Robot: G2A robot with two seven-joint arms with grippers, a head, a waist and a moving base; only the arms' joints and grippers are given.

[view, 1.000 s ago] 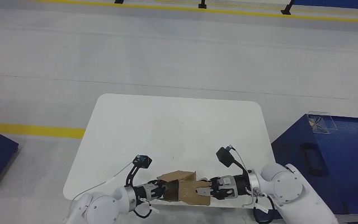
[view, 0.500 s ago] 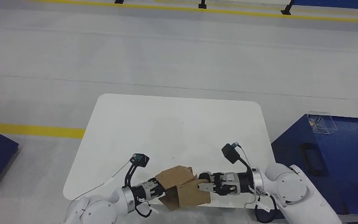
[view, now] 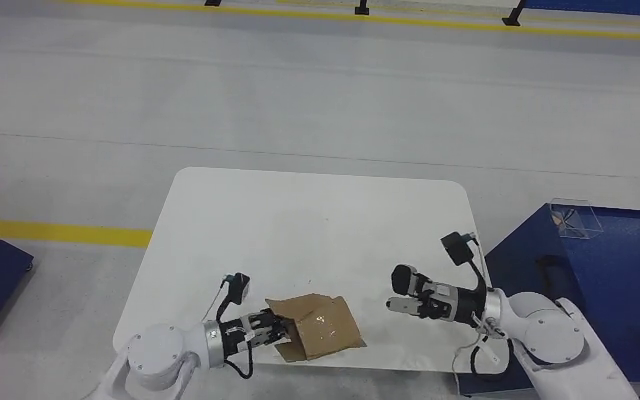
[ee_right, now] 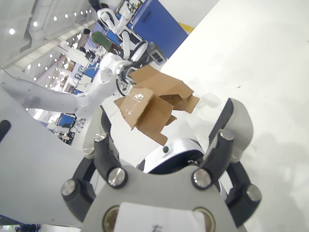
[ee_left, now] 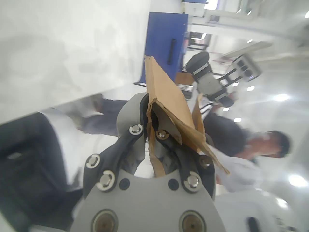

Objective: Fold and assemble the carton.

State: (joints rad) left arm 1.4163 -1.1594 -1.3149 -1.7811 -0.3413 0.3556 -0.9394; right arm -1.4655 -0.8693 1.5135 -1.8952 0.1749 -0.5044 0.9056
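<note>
A brown cardboard carton (view: 318, 326), partly unfolded with loose flaps, sits near the front edge of the white table (view: 320, 230). My left gripper (view: 270, 330) is shut on the carton's left edge; in the left wrist view the cardboard (ee_left: 166, 97) is pinched between the two fingers. My right gripper (view: 398, 290) hangs open to the right of the carton, apart from it, with nothing between its fingers (ee_right: 237, 118). In the right wrist view the carton (ee_right: 154, 97) is held up off the table ahead of the open jaws.
The table's far half lies bare. A blue cabinet (view: 575, 270) with a clear plastic box (view: 573, 217) on it stands to the right of the table. The carton is close to the table's front edge.
My right gripper let go of the carton and drew back to the right. The left arm rose a little and the carton stayed in its grip, lying flatter.
</note>
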